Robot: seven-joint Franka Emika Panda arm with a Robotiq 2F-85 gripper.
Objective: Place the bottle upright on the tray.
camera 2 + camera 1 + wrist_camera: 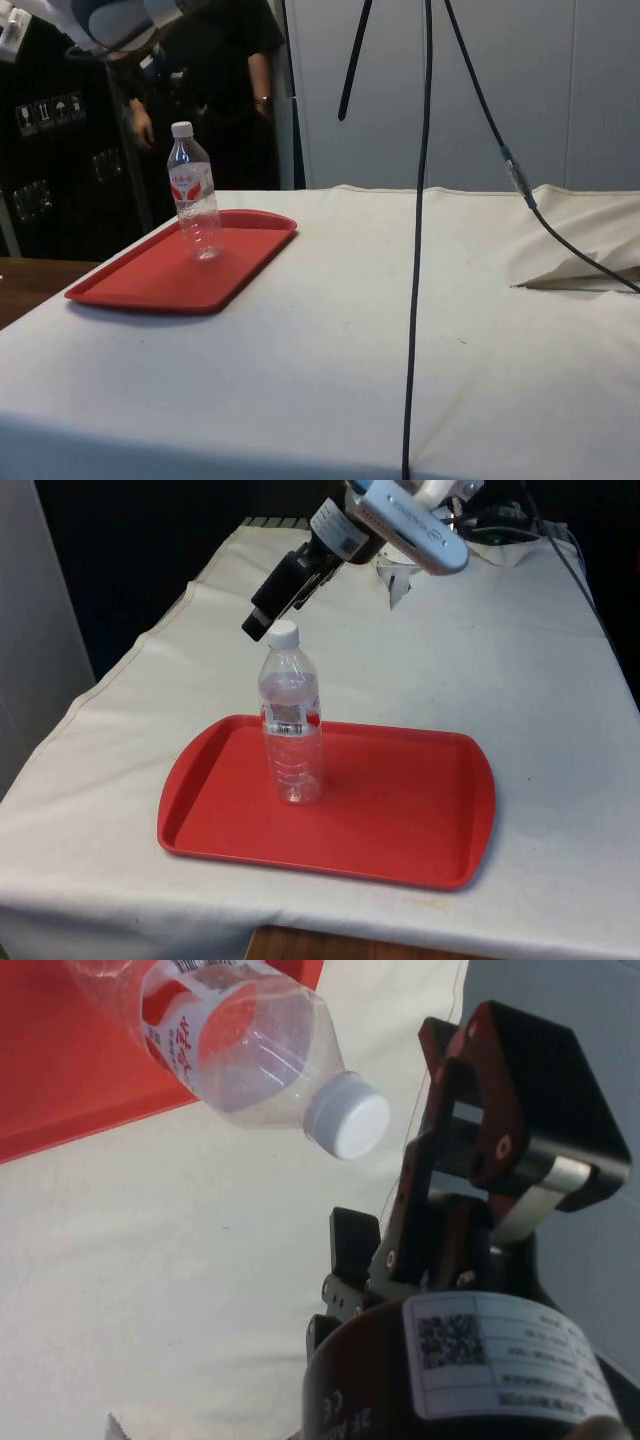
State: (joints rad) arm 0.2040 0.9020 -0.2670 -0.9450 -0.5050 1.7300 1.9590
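A clear plastic bottle [291,730] with a white cap and a red-and-white label stands upright on the red tray [400,810], towards the front view's left. From the side, the bottle [195,195] rises from the middle of the tray [150,285]. My black gripper [258,625] hangs just above and behind the cap, tilted down at it, open and holding nothing. In the wrist view the bottle [240,1040] and its cap lie apart from my two black fingers [500,1110], with a corner of the tray [60,1070] beyond.
White cloth covers the table around the tray. A crumpled white fold [400,580] lies near the robot's base. Black cables [425,200] hang across the side view. A person in dark clothes [230,80] stands behind the table.
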